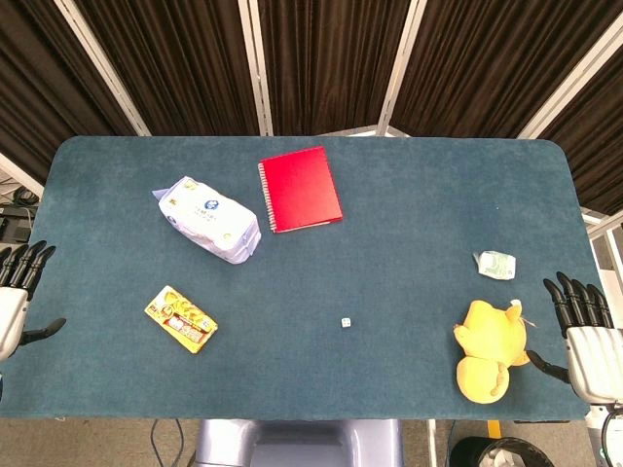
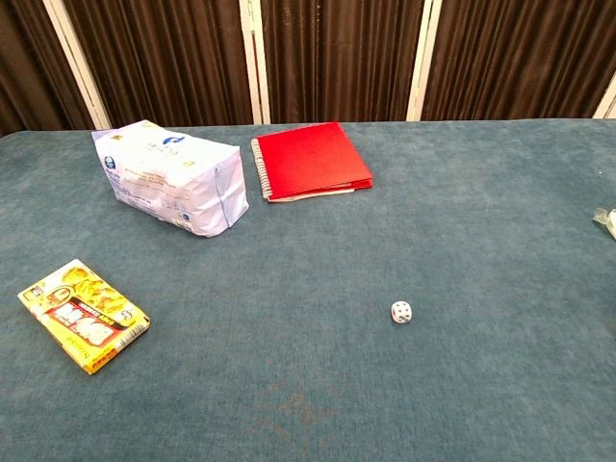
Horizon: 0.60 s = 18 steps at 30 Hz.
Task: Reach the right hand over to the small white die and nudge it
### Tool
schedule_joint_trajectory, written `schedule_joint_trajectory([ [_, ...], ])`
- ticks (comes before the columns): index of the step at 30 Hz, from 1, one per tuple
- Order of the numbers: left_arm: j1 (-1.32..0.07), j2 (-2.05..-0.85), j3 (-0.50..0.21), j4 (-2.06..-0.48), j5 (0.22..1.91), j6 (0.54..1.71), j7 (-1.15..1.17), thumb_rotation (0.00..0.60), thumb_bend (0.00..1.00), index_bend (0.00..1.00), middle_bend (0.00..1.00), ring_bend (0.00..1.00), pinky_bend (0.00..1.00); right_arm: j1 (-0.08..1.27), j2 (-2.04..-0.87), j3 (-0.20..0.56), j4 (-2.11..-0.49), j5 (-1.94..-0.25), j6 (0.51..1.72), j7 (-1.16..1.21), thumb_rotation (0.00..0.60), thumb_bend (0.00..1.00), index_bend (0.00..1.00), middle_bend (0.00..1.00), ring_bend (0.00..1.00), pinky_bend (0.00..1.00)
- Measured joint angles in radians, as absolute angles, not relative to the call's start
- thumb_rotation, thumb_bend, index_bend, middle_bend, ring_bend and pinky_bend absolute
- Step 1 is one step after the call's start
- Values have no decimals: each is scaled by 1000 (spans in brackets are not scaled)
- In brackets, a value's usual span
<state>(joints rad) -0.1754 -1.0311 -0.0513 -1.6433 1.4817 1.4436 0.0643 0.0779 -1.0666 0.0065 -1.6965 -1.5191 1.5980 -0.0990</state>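
The small white die (image 1: 346, 322) (image 2: 401, 312) lies alone on the blue table, near the front and slightly right of the middle. My right hand (image 1: 584, 331) hovers at the table's right front edge, far to the right of the die, fingers spread and holding nothing. At the left front edge my left hand (image 1: 18, 292) is also open and empty. Neither hand shows in the chest view.
A yellow plush toy (image 1: 490, 347) sits between the die and my right hand. A small green-white packet (image 1: 495, 264) lies behind it. A red notebook (image 1: 299, 188), a white tissue pack (image 1: 208, 219) and a yellow snack box (image 1: 180, 318) lie further left.
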Motion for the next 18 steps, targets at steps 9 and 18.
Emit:
schedule_joint_trajectory([
  [9, -167, -1022, -51, -1649, 1488, 1455, 56, 600, 0, 0, 0, 0, 0, 74, -1078, 9, -1688, -1537, 1588, -105, 600, 0, 0, 92, 39, 4],
  [18, -188, -1009, -62, -1664, 1484, 1424, 49, 600, 0, 0, 0, 0, 0, 180, -1093, 37, -1687, -1600, 1477, -99, 600, 330, 0, 828, 780, 992],
])
